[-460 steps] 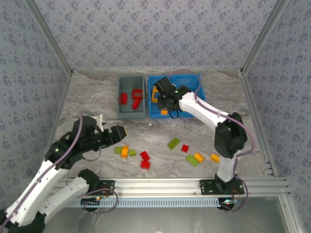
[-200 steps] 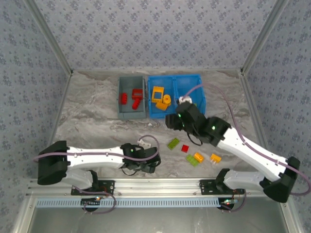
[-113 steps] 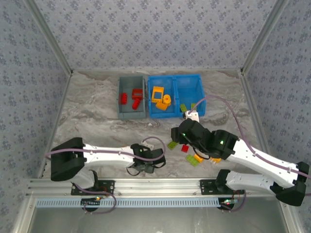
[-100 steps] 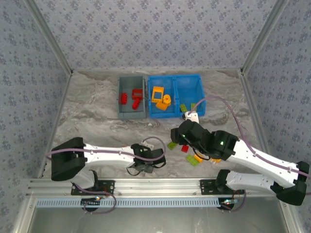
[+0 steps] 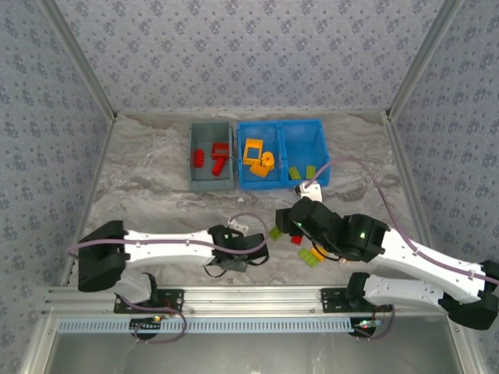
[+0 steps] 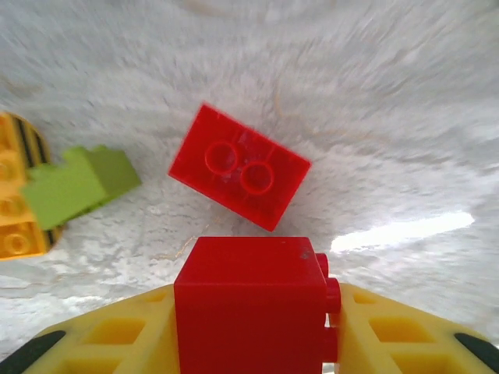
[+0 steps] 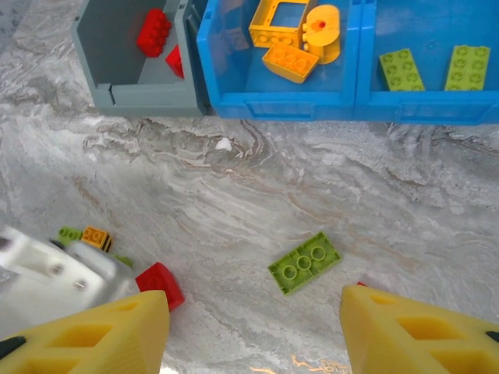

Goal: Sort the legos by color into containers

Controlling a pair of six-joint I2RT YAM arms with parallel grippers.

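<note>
My left gripper (image 6: 253,315) is shut on a red lego (image 6: 249,284), its yellow fingers (image 6: 117,335) pressed against both sides; in the top view it sits low at the near centre (image 5: 240,257). Just beyond lie a second red lego (image 6: 239,167), a lime one (image 6: 78,185) and an orange one (image 6: 14,210). My right gripper (image 7: 253,335) hangs open above the table, nothing between its fingers, over a flat lime lego (image 7: 304,262). The gray container (image 7: 132,95) holds red legos (image 7: 153,31). The blue container (image 7: 312,105) holds orange pieces (image 7: 290,61) left and lime plates (image 7: 401,70) right.
More loose legos lie by my right arm: a red one (image 5: 296,239), a lime one (image 5: 309,258) and an orange one (image 5: 318,251). Both containers stand side by side at the back. Patterned walls close off the sides and back. Open marbled tabletop (image 5: 140,171) lies left of the containers.
My left arm reached in to the near-centre legos and its jaws closed on a red one. My right arm drew back from the blue container to above the loose legos.
</note>
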